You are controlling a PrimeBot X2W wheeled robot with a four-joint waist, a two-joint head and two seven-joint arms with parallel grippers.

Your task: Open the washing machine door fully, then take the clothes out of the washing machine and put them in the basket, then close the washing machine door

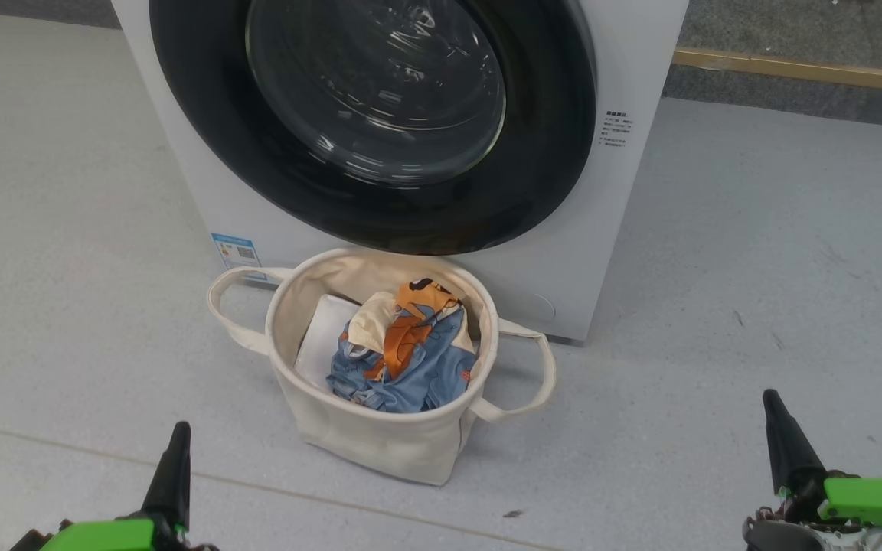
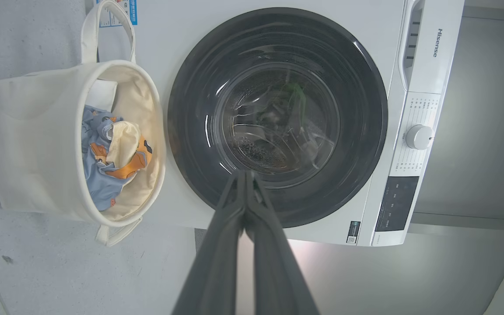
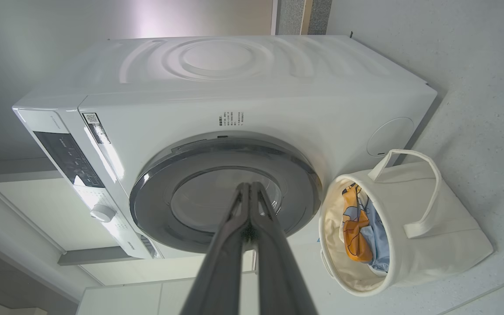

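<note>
Head view. Lower left: left gripper (image 1: pixel 180 430), fingers pressed together, holding nothing, above the grey floor (image 1: pixel 66 306). Next right: blue sticker (image 1: pixel 236 251) at the lower left corner of the washing machine (image 1: pixel 625 199). Centre: basket (image 1: pixel 380 444) stands upright on the floor, just in front of the machine and below its door. Inside it lie the clothes (image 1: pixel 403 360), a blue bundle with orange and cream print, with a flat white sheet (image 1: pixel 322 333) on their left. Above: washing machine door (image 1: pixel 376 92) sits shut against the white front. Lower right: right gripper (image 1: pixel 771 399), fingers likewise together, empty, well apart from the basket.
</note>
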